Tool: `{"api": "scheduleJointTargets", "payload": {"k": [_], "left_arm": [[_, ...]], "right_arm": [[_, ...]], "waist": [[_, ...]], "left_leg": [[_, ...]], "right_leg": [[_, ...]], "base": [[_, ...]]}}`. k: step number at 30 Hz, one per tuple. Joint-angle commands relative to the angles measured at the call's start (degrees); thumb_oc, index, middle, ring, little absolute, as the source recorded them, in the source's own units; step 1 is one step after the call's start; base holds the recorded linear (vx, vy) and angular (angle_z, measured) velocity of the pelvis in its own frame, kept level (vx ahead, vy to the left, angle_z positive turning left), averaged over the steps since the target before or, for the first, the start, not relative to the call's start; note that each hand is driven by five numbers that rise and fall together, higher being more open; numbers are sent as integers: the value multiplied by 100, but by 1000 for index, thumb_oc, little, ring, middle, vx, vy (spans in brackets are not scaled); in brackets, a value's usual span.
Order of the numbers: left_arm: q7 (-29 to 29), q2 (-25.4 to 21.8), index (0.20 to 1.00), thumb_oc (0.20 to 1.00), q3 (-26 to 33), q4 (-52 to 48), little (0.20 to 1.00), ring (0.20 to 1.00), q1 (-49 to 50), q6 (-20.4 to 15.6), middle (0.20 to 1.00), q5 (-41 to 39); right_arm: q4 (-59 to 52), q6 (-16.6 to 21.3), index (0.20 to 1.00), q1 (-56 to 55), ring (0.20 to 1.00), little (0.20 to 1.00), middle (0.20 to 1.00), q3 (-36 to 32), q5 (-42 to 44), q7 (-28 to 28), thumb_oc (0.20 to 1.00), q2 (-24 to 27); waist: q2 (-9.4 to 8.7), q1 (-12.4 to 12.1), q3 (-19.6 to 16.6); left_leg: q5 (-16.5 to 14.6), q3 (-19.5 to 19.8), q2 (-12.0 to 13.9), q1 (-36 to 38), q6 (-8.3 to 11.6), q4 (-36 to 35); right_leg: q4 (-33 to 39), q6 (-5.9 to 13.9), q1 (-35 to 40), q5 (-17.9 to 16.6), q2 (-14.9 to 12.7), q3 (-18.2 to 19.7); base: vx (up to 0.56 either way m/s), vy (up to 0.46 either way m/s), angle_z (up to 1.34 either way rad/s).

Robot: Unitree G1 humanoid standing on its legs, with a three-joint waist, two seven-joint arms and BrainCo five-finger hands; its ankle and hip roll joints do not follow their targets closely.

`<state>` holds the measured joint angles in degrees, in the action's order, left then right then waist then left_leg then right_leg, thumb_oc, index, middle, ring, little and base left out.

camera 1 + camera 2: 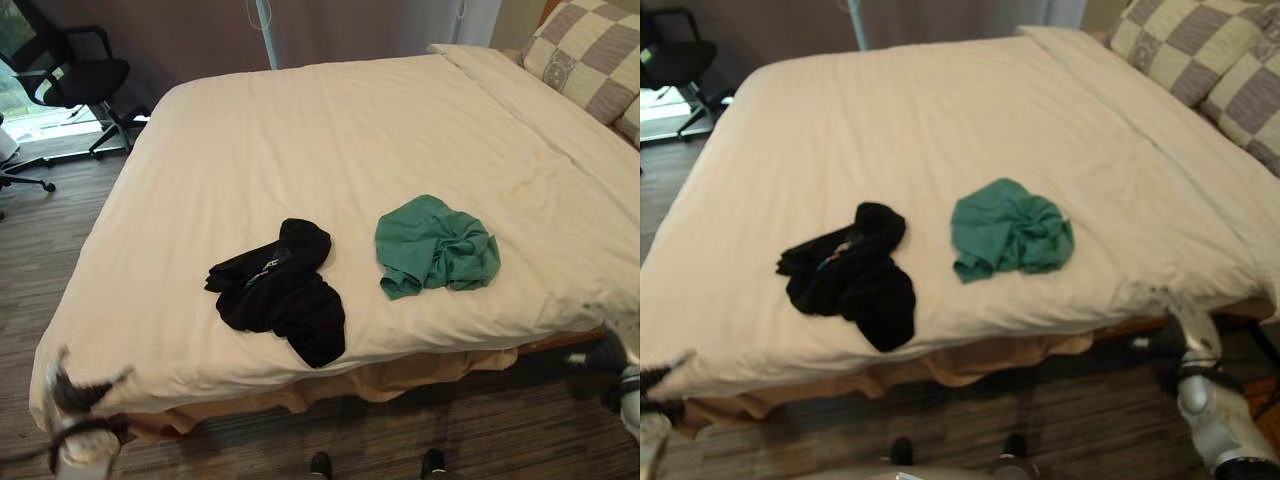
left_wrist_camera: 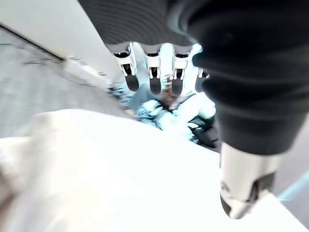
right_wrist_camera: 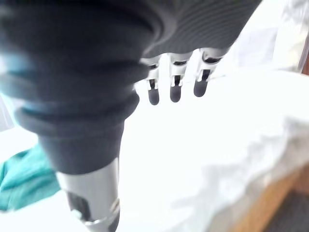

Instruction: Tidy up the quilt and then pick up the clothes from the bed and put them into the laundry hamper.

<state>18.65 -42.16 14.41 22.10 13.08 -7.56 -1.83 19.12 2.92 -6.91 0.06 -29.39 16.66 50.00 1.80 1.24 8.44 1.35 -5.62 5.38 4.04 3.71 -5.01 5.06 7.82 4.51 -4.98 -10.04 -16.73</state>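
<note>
Cream quilt (image 1: 330, 130) lies smooth to the bed's edges, so to my eye the quilt's tidying is about finished, and the black clothes (image 1: 280, 290) and green top (image 1: 436, 244) sit just apart near the foot edge, neither yet lifted. The left robot hand (image 2: 154, 72) hangs off the foot's left corner and the right robot hand (image 3: 176, 84) off its right corner, both with fingers straight and relaxed, gripping nothing, likely on their way to the clothes. I see no hamper.
</note>
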Motion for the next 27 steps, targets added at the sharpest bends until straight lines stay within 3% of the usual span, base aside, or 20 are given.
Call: {"api": "scheduleJointTargets", "payload": {"k": [1,4,10,14,16,22,23,24,25,27], "left_arm": [[57,-548,1000,1000,58,-365,1000,1000,-593,-485,1000,930],[-16,-947,1000,1000,-356,-1058,1000,1000,-1023,-425,1000,1615],[-62,-1067,1000,1000,-1612,-1102,1000,1000,-2821,-17,1000,2359],[143,-1108,1000,1000,-2195,-397,1000,1000,-3996,428,1000,2935],[95,-1037,1000,1000,-2435,368,1000,1000,-4534,948,1000,3360],[-317,-875,1000,1000,-2751,1493,1000,1000,-4858,1404,1000,3915],[-476,-756,555,555,-2671,1366,555,555,-4499,1338,555,3907],[-483,-753,504,504,-2624,1344,504,504,-4463,1340,504,3913],[-518,-652,200,200,-2464,1189,200,200,-4149,1287,200,3826],[-482,-490,200,200,-2352,924,200,200,-3758,1128,200,3716]], "right_arm": [[-192,302,1000,740,1000,1000,1000,390,-349,151,1000,121],[-613,315,1000,1357,1000,1000,1000,710,-406,147,1000,387],[-1326,296,1000,3116,1000,1000,1000,1500,-284,180,1000,416],[-1497,268,1000,3951,1000,1000,1000,1790,-218,287,1000,350],[-1714,269,1000,4169,1000,1000,1000,1792,-251,341,1000,343],[-1926,232,1000,4414,1000,1000,1000,1671,-222,319,1000,479],[-1811,188,1000,4809,1000,1000,1000,1800,-237,320,1000,606],[-1791,189,1000,4861,1000,1000,1000,1850,-233,327,1000,607],[-1761,158,1000,5051,1000,1000,1000,1950,-279,305,1000,684],[-1737,140,1000,5545,1000,1000,1000,2231,-345,230,1000,847]], "waist": [[-300,-34,129],[-284,-7,298],[-265,59,947],[-314,89,1292],[-373,167,1551],[-422,180,1854],[-434,76,1938],[-434,99,1938],[-426,55,1967],[-423,-2,2009]], "left_leg": [[-260,-18,251,4,278,91],[-226,13,245,-150,296,128],[-114,-31,306,-802,303,361],[-44,-105,396,-1298,358,621],[-16,-136,473,-1627,399,834],[-62,-131,556,-2023,461,1103],[-46,-145,572,-2083,496,1129],[-17,-150,564,-2101,489,1125],[-7,-149,571,-2114,504,1120],[12,-134,575,-2127,530,1092]], "right_leg": [[-35,426,-83,347,-488,-59],[-56,435,-251,314,-509,-3],[-345,410,-1045,225,-568,214],[-554,392,-1574,168,-597,331],[-669,395,-1883,124,-647,354],[-903,404,-2249,165,-713,320],[-944,393,-2304,167,-728,316],[-938,386,-2325,138,-733,324],[-959,371,-2348,143,-737,330],[-993,351,-2396,147,-729,348]], "base": [[-40,-8,0],[-111,0,-2],[-210,-1,-14],[-167,-19,-11],[-172,-33,-16],[-76,-38,-4],[-40,-39,-3],[-37,-34,-8],[10,-55,-6],[13,-63,-3]]}}
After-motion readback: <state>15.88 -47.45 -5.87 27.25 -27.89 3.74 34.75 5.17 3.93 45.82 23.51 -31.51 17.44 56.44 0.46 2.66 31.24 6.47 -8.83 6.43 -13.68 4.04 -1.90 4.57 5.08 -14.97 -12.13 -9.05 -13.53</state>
